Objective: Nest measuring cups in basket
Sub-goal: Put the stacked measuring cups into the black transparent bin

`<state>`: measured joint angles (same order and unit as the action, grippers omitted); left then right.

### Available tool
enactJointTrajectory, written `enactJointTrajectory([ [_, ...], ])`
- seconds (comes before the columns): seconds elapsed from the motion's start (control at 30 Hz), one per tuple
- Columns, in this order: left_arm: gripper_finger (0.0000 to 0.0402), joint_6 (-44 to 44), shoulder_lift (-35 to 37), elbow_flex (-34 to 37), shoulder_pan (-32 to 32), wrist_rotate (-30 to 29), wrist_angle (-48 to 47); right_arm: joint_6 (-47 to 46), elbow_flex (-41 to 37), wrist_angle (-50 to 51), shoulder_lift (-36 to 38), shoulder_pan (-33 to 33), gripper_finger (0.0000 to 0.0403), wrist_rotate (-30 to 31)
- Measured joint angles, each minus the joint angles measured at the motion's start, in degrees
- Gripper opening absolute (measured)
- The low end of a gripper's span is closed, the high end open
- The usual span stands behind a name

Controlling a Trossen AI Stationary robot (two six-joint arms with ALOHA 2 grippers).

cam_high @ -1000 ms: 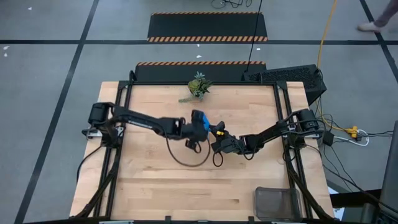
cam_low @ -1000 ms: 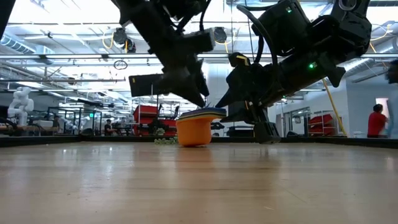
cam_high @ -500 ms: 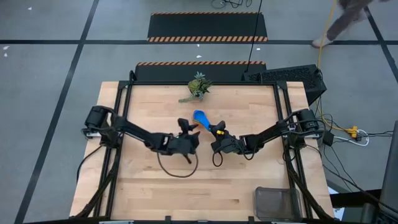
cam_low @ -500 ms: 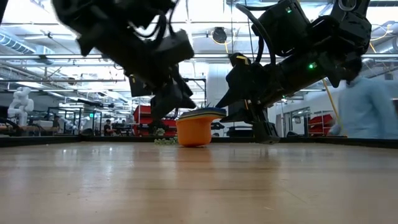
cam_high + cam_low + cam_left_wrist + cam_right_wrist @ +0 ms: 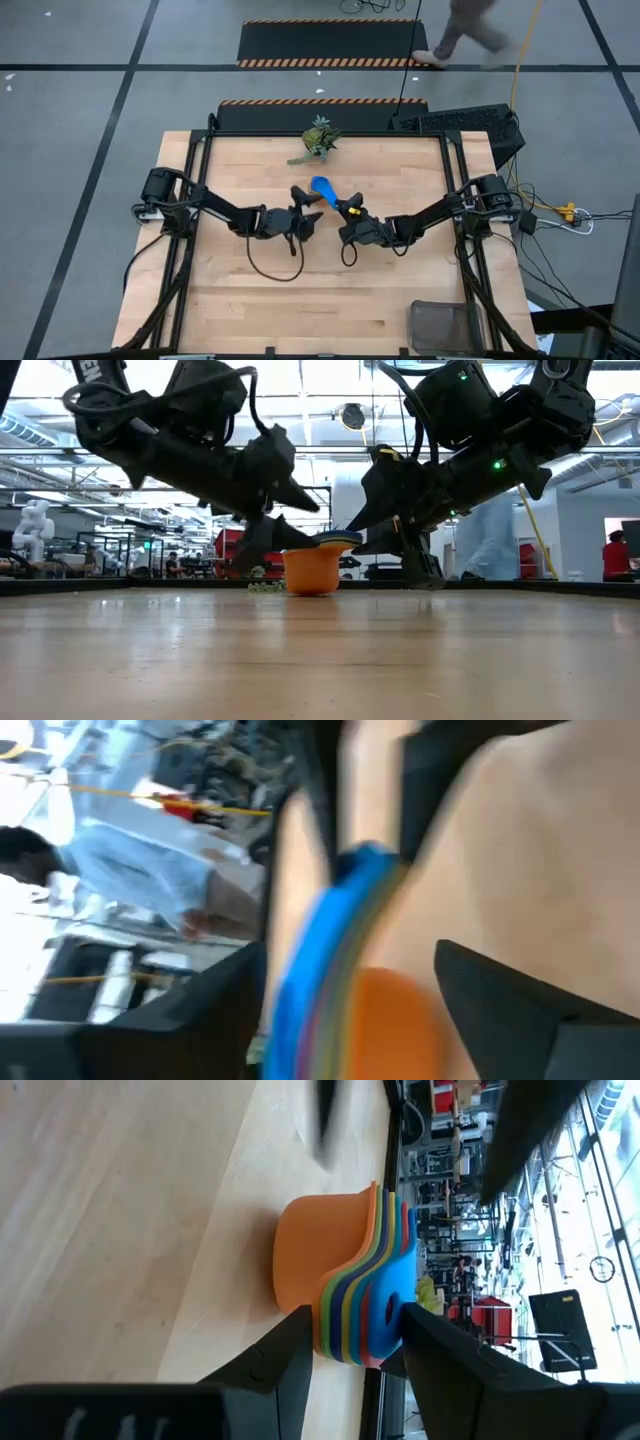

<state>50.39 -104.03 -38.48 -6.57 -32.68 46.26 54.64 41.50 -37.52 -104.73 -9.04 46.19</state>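
High view: even, bright overhead light; the pale wooden table top (image 5: 380, 300) shows only soft, short shadows under the arms. The walking person (image 5: 462, 32) at upper right is motion-smeared.

Low view: strong backlight from ceiling lamps along the top of the frame; both arms read as near silhouettes. The nearest table surface is soft.

Left wrist view: heavy motion blur throughout; the stacked plastic measuring cups (image 5: 345, 990) smear into streaks.

Right wrist view: sharp at centre, glare at right edge.

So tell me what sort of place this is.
Probably a robotics lab or workshop: a wooden table on a taped grey floor, hazard-striped mats, and red equipment beyond.
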Motion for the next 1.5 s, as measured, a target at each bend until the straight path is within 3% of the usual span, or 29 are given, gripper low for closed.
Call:
enactJointTrajectory([
  [0.17,0.0342,6.1,0.0,-0.1,1.8,-0.1,1.9,-0.2,0.0,-0.3,0.0,0.0,0.0132,0.0],
  [0.37,0.0352,5.1,0.0,-0.1,4.2,2.9,0.3,-1.3,0.0,-0.4,0.0,0.0,0.0132,0.0],
  [0.77,0.0307,7.7,-0.1,-0.1,6.4,8.3,0.3,-1.5,0.0,-2.2,0.0,0.1,0.0132,-0.1],
  [1.07,0.0305,8.1,-0.9,-0.9,9.7,9.5,0.9,-1.5,0.0,-2.7,0.0,0.1,0.0132,-0.1],
  [1.2,0.0305,8.5,-0.9,-2.0,10.8,14.1,0.2,-1.5,0.0,-3.1,0.0,0.1,0.0132,-0.1],
  [1.33,0.0302,8.5,-0.9,-2.4,11.3,14.8,-0.9,-1.7,0.0,-3.0,0.0,0.5,0.0132,-0.1],
  [1.5,0.0257,8.7,-0.9,-2.4,11.8,14.8,-2.3,-2.1,0.0,-3.1,0.0,1.0,0.0132,-0.1],
])
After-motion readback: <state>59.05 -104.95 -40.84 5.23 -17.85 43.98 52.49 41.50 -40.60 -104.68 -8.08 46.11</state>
